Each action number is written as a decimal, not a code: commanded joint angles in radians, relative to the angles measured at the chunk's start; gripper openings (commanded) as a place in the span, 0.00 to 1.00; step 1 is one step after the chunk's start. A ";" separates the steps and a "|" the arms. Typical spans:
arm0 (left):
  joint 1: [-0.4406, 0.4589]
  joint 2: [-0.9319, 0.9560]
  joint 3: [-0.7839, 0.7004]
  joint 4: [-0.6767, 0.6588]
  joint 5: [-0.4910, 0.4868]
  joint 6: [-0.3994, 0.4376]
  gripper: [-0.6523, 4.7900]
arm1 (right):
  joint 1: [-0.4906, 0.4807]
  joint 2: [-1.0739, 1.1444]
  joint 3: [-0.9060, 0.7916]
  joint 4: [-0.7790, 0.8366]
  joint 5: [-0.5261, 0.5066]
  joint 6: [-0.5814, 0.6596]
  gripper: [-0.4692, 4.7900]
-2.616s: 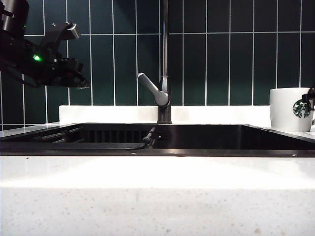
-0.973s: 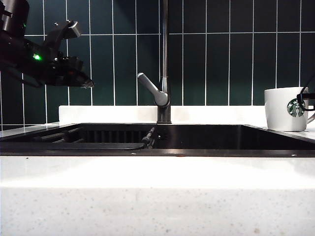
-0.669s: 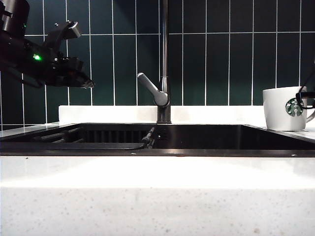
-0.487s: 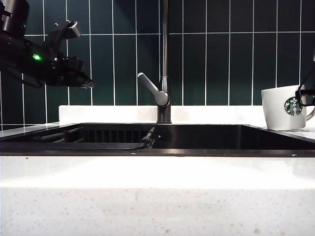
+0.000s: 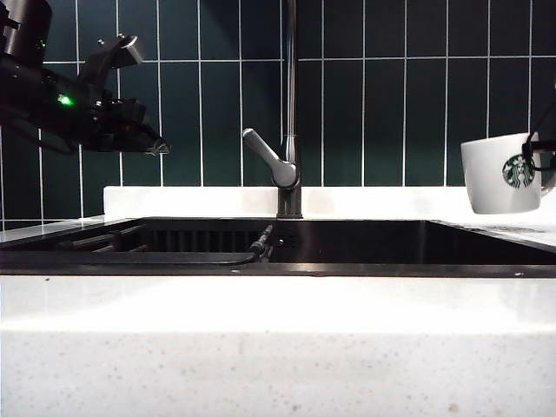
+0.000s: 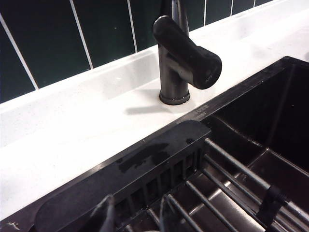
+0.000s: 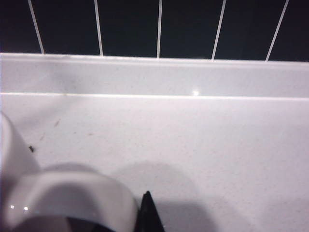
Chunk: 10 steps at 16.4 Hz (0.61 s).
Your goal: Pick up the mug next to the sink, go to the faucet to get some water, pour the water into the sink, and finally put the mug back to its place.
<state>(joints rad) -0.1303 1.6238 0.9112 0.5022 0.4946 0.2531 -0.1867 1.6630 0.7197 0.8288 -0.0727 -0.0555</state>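
Dim dark tiles, overexposed glaring countertop [image 5: 278,304], soft shadows, blurred close-up wrist views.

**Gloss, Stone and Dark Metal at the Sink**

A glossy white ceramic mug [image 5: 501,175] hangs above a speckled, stone-like white tabletop [image 5: 278,347]. The faucet [image 5: 289,165] is smooth, dark brushed metal; the sink [image 5: 373,239] matt black. Glazed dark-green tiles [image 5: 382,113] shine behind.

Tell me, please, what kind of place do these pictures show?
Most likely a kitchen counter. A wide black rectangular sink sits in a white speckled countertop, a tall dark-grey metal faucet stands behind it, and dark green wall tiles cover the back. The right gripper holds a white ceramic mug.
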 commanded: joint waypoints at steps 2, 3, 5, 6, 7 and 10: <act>0.000 0.021 0.026 0.027 0.058 -0.008 0.34 | 0.042 -0.018 0.020 0.065 -0.064 0.063 0.09; 0.000 0.048 0.053 0.026 0.071 -0.030 0.34 | 0.062 -0.026 0.021 0.066 -0.069 0.063 0.09; 0.000 0.102 0.118 0.010 0.089 -0.056 0.34 | 0.101 -0.041 0.035 0.053 -0.105 0.063 0.09; 0.000 0.132 0.163 -0.008 0.123 -0.073 0.34 | 0.124 -0.052 0.050 0.024 -0.114 0.063 0.09; 0.000 0.159 0.204 -0.018 0.158 -0.094 0.34 | 0.146 -0.059 0.069 -0.013 -0.114 0.063 0.09; 0.000 0.239 0.325 -0.024 0.212 -0.140 0.34 | 0.220 -0.060 0.166 -0.149 -0.136 0.063 0.09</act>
<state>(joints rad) -0.1303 1.8496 1.2068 0.4728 0.6720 0.1383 0.0105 1.6138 0.8482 0.6907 -0.1883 -0.0113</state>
